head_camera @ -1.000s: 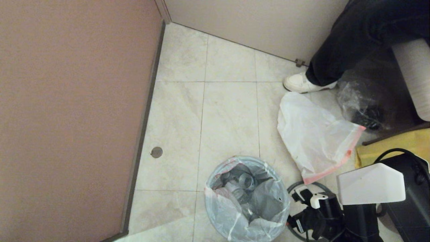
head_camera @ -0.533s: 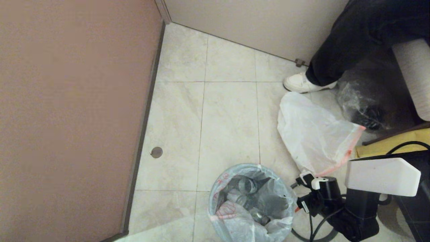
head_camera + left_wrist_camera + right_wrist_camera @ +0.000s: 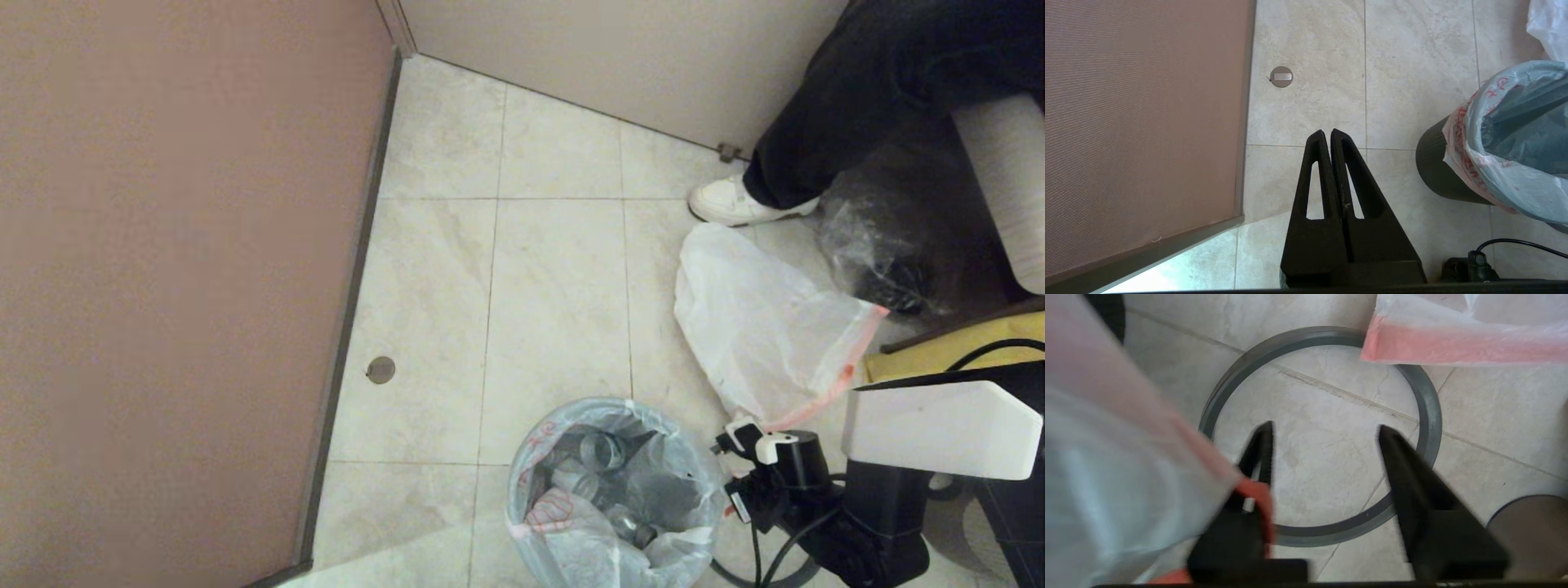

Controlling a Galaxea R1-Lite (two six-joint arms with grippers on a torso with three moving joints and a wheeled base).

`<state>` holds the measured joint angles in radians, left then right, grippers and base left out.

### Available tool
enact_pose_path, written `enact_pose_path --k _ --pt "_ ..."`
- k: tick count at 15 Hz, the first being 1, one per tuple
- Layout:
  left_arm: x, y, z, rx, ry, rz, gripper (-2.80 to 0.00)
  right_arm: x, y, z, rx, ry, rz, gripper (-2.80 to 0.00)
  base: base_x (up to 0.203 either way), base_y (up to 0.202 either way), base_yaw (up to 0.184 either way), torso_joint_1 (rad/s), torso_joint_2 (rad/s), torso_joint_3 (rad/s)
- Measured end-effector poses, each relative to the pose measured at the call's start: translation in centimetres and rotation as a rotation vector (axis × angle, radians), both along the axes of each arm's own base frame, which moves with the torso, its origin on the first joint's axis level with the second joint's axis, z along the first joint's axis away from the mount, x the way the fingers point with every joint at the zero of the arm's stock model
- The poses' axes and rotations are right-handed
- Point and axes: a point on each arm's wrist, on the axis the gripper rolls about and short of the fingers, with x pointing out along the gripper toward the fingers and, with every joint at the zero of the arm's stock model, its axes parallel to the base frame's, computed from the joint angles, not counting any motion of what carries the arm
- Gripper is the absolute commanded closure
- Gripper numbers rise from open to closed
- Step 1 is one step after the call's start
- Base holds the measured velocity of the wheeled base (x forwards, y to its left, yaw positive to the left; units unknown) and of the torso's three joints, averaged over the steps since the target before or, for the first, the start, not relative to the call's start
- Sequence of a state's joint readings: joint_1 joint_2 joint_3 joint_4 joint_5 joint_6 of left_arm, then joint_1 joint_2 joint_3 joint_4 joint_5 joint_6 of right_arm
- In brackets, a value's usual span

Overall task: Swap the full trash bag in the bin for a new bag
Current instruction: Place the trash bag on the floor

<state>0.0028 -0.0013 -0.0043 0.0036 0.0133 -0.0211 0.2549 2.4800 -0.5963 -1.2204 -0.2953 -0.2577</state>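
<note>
The full trash bag, white with an orange-red hem and clear bottles inside, lines the black bin at the near middle of the floor. My right gripper is at the bin's right side. In the right wrist view the right gripper is open, with only floor and the grey rim ring between its fingers, and the full bag's hem lies against one finger. The new bag lies flat beyond. My left gripper hangs shut left of the bin.
A person's leg and white shoe stand at the far right by a clear glossy bag and a yellow bag. A brown partition walls the left side. A small metal disc is set in the floor.
My right arm has moved forward to the bin's right rim and its jaws have narrowed. The bin and its bag shifted slightly to the right and nearer. The left gripper stays still.
</note>
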Motion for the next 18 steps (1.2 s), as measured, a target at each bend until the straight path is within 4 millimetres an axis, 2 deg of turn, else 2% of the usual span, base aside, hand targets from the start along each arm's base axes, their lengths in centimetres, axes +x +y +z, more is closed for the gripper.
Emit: enact_pose_path --k 4,7,11,18 --pt "0.0 0.0 0.0 0.000 0.000 0.000 0.00 -1.0 0.3 1.0 0.003 0.004 0.013 0.00 0.000 0.000 0.000 0.000 0.00 0.000" --pt "0.0 0.0 0.0 0.000 0.000 0.000 0.00 -2.4 1.3 2.5 0.036 0.013 0.027 0.00 0.000 0.000 0.000 0.000 0.00 0.000" --pt "0.0 0.0 0.0 0.000 0.000 0.000 0.00 -4.1 2.2 5.6 0.124 0.049 0.002 0.00 0.000 0.000 0.000 0.000 0.00 0.000" --pt "0.0 0.0 0.0 0.000 0.000 0.000 0.00 -7.1 4.1 11.3 0.408 0.051 -0.011 0.00 0.000 0.000 0.000 0.000 0.00 0.000"
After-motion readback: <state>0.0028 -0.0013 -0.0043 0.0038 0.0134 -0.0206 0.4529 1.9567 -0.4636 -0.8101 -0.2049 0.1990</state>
